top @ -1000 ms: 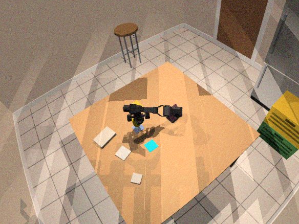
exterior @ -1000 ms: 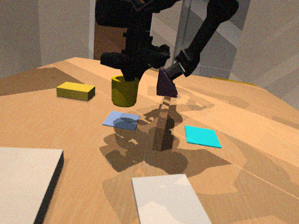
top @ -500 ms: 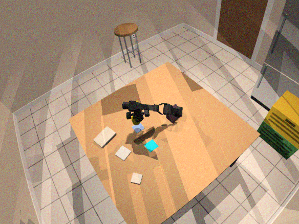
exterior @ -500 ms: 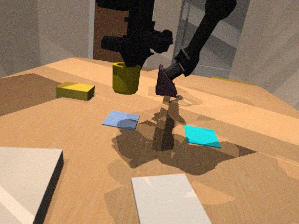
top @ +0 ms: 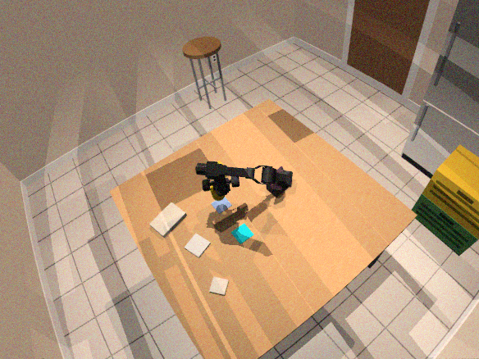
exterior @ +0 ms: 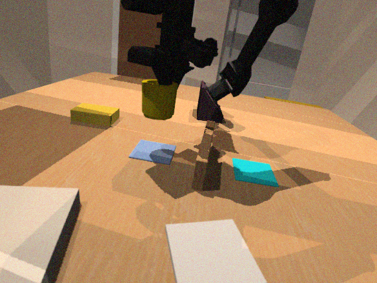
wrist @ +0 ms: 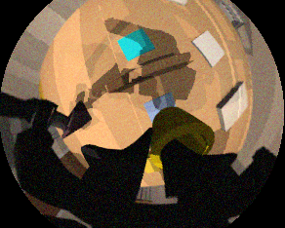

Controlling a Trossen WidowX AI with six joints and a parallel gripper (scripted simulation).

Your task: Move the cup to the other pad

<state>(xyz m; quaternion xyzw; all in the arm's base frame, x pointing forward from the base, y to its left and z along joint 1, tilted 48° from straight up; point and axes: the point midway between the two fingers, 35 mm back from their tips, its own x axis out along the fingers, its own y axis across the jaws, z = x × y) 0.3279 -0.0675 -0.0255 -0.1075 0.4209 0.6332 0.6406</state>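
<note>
Yellow and upright, the cup (exterior: 159, 99) hung in the air with its long axis vertical and mouth upward, the gripper (exterior: 168, 77) clamped on its rim from above. Only the exterior view showed it clear of the table (exterior: 290, 136), its round shadow falling on the pale blue pad (exterior: 152, 151) below, with the cyan pad (exterior: 254, 171) well apart to the right. From the top view the arm hid nearly all of the cup. The wrist view caught the cup's wall (wrist: 181, 132) beside one dark finger, the blue pad just beyond it. Marbles could not be made out in any view.
</note>
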